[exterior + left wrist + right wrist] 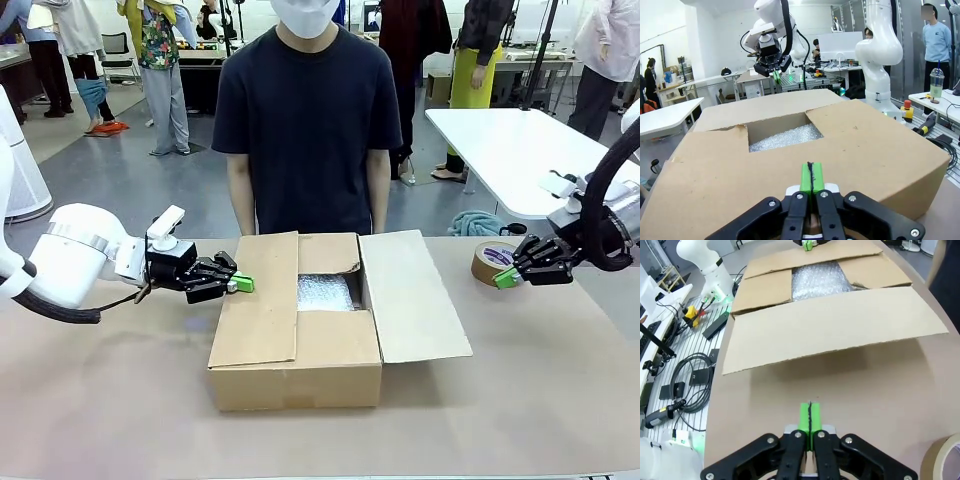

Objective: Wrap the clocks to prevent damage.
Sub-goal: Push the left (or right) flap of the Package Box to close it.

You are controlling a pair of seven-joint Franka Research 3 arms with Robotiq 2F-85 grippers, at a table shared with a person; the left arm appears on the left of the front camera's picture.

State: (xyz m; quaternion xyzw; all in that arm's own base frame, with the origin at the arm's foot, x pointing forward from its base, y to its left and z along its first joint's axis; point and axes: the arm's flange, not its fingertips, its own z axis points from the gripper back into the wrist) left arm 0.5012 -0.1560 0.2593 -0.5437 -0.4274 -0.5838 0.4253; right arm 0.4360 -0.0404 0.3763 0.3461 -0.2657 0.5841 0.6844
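An open cardboard box [300, 345] sits mid-table with bubble wrap [325, 293] showing through the gap between its flaps. The clocks are hidden. My left gripper [243, 284] is shut and empty, its green pads at the left flap's outer edge. In the left wrist view the gripper [811, 178] points over the box [865, 145] toward the bubble wrap [787, 137]. My right gripper [505, 278] is shut and empty, right of the box beside a roll of brown tape [493, 262]. From the right wrist, the gripper [810, 417] faces the wide right flap [835, 330].
A person [307, 130] stands at the far edge behind the box, arms down. A teal cloth [480, 222] lies at the back right, with a white table [520, 140] beyond. The tape roll [942, 460] is close beside my right gripper. Bare tabletop lies in front of the box.
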